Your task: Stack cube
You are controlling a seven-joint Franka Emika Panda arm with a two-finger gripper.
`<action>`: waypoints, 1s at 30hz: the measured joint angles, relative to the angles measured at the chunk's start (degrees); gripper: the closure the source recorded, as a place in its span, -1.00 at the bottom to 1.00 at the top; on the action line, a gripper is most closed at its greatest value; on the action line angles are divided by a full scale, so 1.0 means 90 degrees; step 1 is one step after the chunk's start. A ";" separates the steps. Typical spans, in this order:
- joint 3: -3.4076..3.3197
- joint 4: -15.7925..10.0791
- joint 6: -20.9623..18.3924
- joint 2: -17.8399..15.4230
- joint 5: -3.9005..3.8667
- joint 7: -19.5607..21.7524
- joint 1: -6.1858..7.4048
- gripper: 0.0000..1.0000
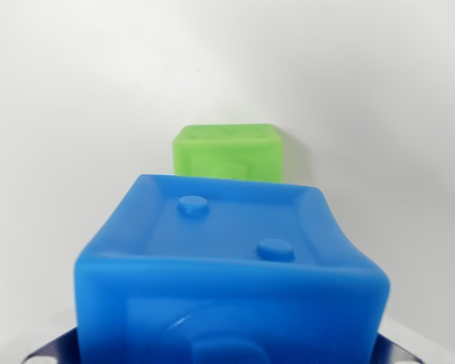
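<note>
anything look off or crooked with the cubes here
Nothing is spilled or broken. The blue cube sits turned a little against the green cube behind it, so their edges do not line up. The gripper's fingers barely show at the bottom corners.

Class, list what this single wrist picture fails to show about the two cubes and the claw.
- Blue cube: underside cut off by the wrist view's bottom edge.
- Green cube: lower front hidden behind the blue cube; its embossed marks are too blurred to read.
- Claw: only metal corners show beside the blue cube, so the grip cannot be judged.
</note>
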 joint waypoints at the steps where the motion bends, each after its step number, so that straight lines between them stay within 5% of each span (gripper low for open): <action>1: -0.0002 0.0000 0.0019 0.0030 0.0000 0.0000 0.0003 1.00; 30: -0.0062 0.0054 0.0744 0.0844 0.0000 0.0001 0.0048 1.00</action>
